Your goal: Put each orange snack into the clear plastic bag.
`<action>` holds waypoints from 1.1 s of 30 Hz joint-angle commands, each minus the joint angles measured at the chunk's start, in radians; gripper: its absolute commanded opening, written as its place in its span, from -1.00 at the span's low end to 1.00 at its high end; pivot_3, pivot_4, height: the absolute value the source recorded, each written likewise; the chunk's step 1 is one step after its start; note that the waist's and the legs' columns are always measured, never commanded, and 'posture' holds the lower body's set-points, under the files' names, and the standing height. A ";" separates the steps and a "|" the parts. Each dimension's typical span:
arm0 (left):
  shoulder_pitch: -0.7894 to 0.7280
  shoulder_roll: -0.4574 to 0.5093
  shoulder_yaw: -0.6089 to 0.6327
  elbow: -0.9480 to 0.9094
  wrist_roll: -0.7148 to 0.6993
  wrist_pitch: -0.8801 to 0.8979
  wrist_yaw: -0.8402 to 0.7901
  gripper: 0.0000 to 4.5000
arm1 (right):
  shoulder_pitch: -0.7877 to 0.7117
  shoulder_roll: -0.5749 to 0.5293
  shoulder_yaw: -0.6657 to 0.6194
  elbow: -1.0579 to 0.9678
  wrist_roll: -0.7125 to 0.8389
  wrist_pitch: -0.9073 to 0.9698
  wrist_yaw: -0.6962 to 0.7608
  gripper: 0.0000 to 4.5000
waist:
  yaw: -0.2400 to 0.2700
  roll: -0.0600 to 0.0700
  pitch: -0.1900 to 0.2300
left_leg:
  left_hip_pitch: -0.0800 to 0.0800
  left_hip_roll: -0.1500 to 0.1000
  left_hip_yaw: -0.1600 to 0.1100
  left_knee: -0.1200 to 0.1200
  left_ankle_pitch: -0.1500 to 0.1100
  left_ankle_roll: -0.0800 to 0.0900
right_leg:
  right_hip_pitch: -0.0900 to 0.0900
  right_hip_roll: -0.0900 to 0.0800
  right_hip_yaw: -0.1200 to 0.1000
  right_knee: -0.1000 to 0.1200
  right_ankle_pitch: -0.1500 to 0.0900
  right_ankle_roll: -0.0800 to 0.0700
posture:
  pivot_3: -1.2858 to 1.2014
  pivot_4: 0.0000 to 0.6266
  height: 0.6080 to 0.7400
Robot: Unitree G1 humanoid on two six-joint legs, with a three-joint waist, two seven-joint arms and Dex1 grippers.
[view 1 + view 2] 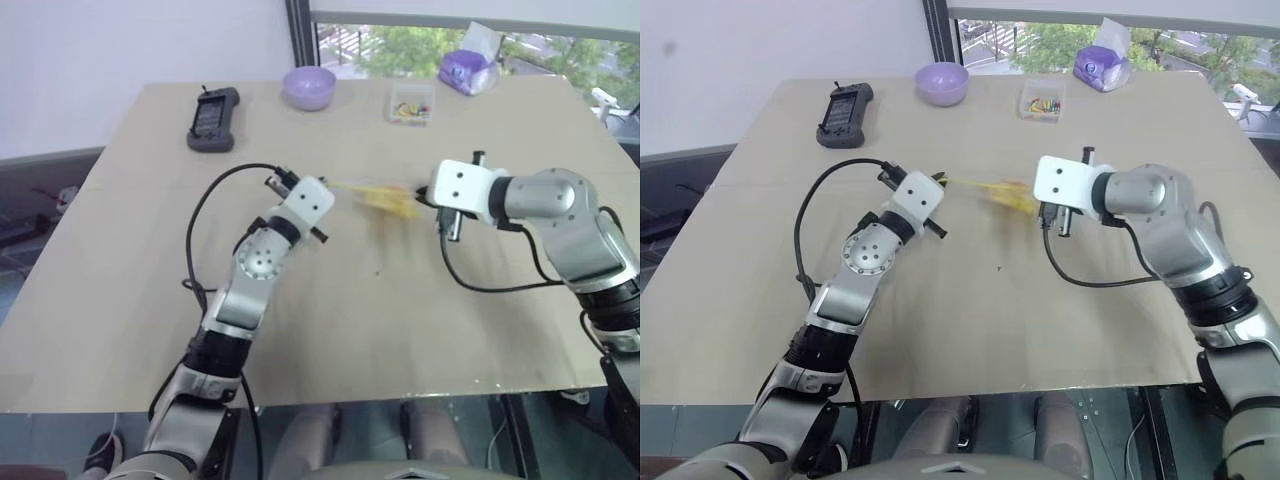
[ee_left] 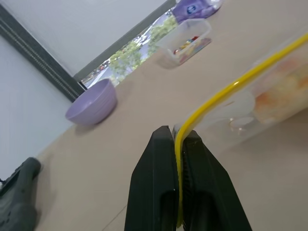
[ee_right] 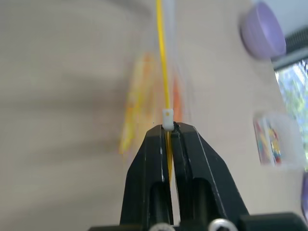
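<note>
Beige and matte, the desk [image 1: 330,320] spreads wide under both arms, its far edge meeting a window [image 1: 560,45] with green trees outside and, on the far left, a plain pale wall [image 1: 130,50]; a dark window post [image 1: 298,35] stands between the two. Near the middle of the desk the clear plastic bag [image 1: 375,195] hangs stretched between the two hands, blurred, with an orange-yellow mass showing through it that looks like the orange snack [image 2: 284,91], though its shape cannot be made out. The left hand [image 2: 177,139] has its two black fingers pressed together on the bag's yellow seal strip [image 2: 216,98] at the left end. The right hand [image 3: 169,129] pinches the same strip at the right end, fingers closed on it just behind a small white slider tab [image 3: 167,118]. Whether the bag touches the desk or is lifted clear of it cannot be told. Along the far side of the desk, well apart from the bag, lie a dark handheld controller [image 1: 213,119] on the left, a lilac bowl [image 1: 308,87] near the post, a small clear box of colourful bits [image 1: 411,103] to the right of the bowl, and a purple tissue pack [image 1: 467,68] at the far right by the window. Black cables [image 1: 205,215] loop from both wrists.
</note>
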 commanded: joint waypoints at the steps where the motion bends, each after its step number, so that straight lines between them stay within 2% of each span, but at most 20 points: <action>1: -0.014 0.034 0.085 0.004 0.002 0.012 0.043 -1.00 | 0.010 -0.064 -0.084 -0.010 0.000 0.038 0.004 -0.97 | -0.001 0.000 0.000 | 0.000 0.000 0.000 0.000 0.000 0.000 | 0.000 0.000 0.000 0.000 0.000 0.000 | 0.03 -0.52 1.00; 4: -0.030 0.028 0.079 0.020 0.001 -0.003 0.041 -1.00 | 0.007 -0.067 -0.098 -0.016 0.009 0.047 -0.003 -0.97 | 0.001 0.000 0.000 | 0.000 0.000 0.001 0.000 0.000 0.000 | 0.000 0.000 0.000 0.000 0.000 0.000 | 0.03 -0.52 1.00; 8: -0.116 -0.004 0.061 0.098 0.001 -0.044 0.051 -1.00 | -0.060 -0.017 -0.102 0.055 -0.024 0.010 -0.085 -0.97 | 0.004 0.000 0.000 | 0.000 0.000 0.000 0.001 0.000 0.000 | 0.000 0.000 0.000 0.000 0.000 0.000 | 0.03 -0.52 1.00; 11: -0.154 -0.028 0.064 0.124 -0.015 -0.046 0.041 -1.00 | -0.081 -0.003 -0.104 0.065 -0.017 0.007 -0.082 -0.97 | 0.006 -0.001 0.000 | 0.000 0.000 0.000 0.001 0.000 0.000 | 0.000 -0.001 0.000 0.000 0.000 0.000 | 0.03 -0.52 1.00; 16: -0.119 -0.045 0.049 0.084 -0.063 -0.056 -0.032 -1.00 | -0.071 -0.004 -0.103 0.056 -0.005 0.016 -0.069 -0.97 | 0.000 0.000 0.000 | -0.001 0.000 0.001 -0.001 0.000 0.000 | 0.000 -0.001 0.000 -0.002 0.000 0.000 | 0.03 -0.52 1.00; 21: -0.082 -0.041 0.035 0.057 -0.064 -0.056 -0.064 -1.00 | -0.012 -0.005 -0.114 -0.023 0.080 0.092 0.012 -0.97 | 0.000 -0.001 0.000 | -0.001 0.000 0.000 -0.001 0.000 0.000 | 0.000 -0.001 0.000 -0.002 0.000 0.000 | 0.03 -0.52 1.00; 27: 0.004 -0.013 -0.005 -0.032 -0.144 -0.062 -0.232 -1.00 | 0.034 -0.019 -0.105 -0.067 0.100 0.132 0.037 -0.97 | -0.002 0.000 0.000 | -0.001 0.000 0.000 -0.001 0.000 0.000 | 0.000 -0.001 0.000 -0.002 0.000 0.000 | 0.03 -0.52 1.00; 33: 0.145 0.048 -0.085 -0.235 -0.293 -0.011 -0.476 -1.00 | 0.039 -0.033 -0.104 -0.068 0.094 0.142 0.040 -0.97 | -0.002 0.000 0.000 | 0.000 0.001 0.000 -0.001 0.000 0.000 | 0.000 -0.001 0.000 -0.002 0.000 0.000 | 0.03 -0.52 1.00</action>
